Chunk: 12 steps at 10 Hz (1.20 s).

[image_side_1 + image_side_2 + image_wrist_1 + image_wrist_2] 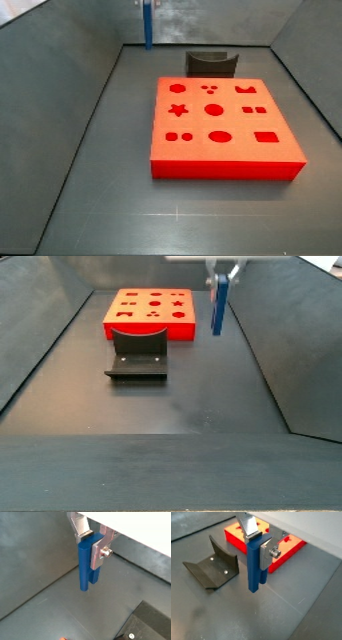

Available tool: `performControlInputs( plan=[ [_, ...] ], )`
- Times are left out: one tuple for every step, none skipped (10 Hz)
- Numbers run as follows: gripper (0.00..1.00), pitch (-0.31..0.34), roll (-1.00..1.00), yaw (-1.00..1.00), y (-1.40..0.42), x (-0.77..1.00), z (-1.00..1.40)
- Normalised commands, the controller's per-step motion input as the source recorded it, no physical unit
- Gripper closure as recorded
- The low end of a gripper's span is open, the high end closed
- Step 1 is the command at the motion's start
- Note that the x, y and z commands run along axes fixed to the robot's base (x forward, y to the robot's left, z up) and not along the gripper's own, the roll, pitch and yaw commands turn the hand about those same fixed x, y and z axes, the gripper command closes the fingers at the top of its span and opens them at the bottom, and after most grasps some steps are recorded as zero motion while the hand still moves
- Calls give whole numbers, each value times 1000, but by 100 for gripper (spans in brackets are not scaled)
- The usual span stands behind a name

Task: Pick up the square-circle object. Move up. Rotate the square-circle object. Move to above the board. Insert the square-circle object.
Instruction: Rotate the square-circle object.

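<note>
While its upper end hides between the 2 fingers (250, 526), the square-circle object (254, 564) hangs upright, pinched by the gripper (263, 534) above the floor. Only a wrist view shows the board (288, 549) behind them and the fixture (211, 566) beside.

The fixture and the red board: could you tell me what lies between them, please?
Only bare dark floor; a side view shows the fixture just clear of the board. The tool holds the blue peg aloft.

Even, soft light; small, slightly blurred frames, faint floor reflections.
</note>
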Motion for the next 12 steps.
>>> performControlInputs(
  plan=[
    [100, -45, 15, 34, -11, 24, -1000],
    [100, -50, 8, 35, -14, 26, -1000],
    [100, -53, 0, 35, -16, 28, -1000],
    [100, -56, -5, 36, -19, 31, -1000],
    [100, -57, -11, 36, -19, 28, -856],
    [100, -55, -16, 37, -17, 25, -708],
    [100, -49, -26, 39, -14, 24, -468],
    [100, -50, -30, 40, -13, 28, -372],
    [100, -31, -38, 38, -17, 17, -214],
    [100, -31, -38, 38, -17, 17, -214],
    [100, -29, -38, 38, -18, 9, -217],
    [100, -30, -38, 38, -18, 12, -217]
  ],
)
